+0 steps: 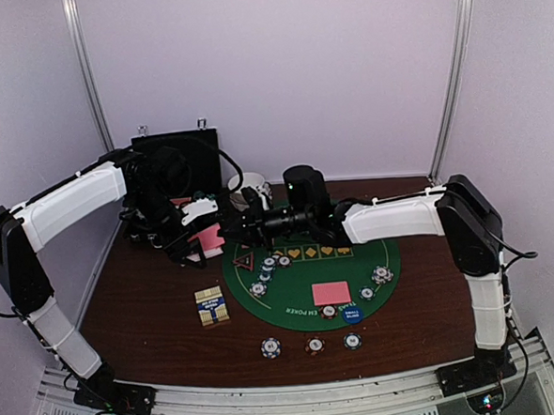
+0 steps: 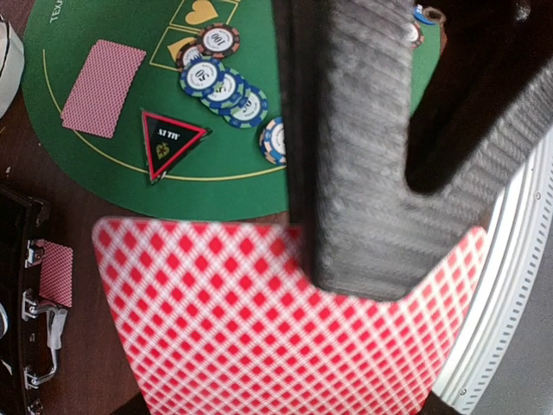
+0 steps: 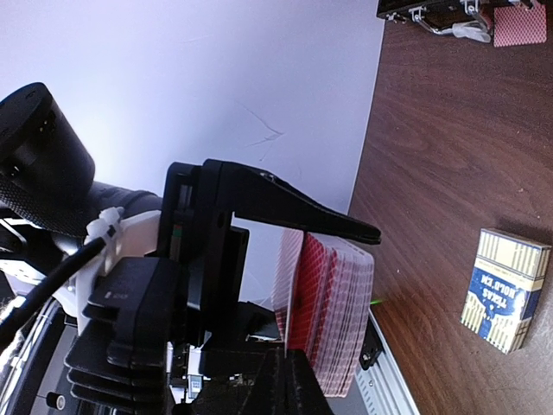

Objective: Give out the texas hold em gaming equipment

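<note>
Pulling one card off the deck is the step in hand, by my reading. Left end effector (image 1: pixel 202 237) clamps the pink-backed deck (image 2: pixel 259 328), held in the air over the left side of the tabletop (image 1: pixel 151 300), just off the green mat (image 1: pixel 291 287). Right end effector (image 1: pixel 245 225) is pressed together at the deck's edge. Its wrist view suggests it has nipped a single end card (image 3: pixel 298 303), though its fingertips are mostly hidden. Two dealt cards lie face down on the mat, with chips (image 1: pixel 259 288) and the red triangle token (image 2: pixel 173 143) nearby.

To do it well:
- Draw slowly, straight along the card's plane, so neighbouring cards don't drag out.
- Keep the left grip firm and fixed.
- Confirm only one card came free before carrying it over the mat.
</note>
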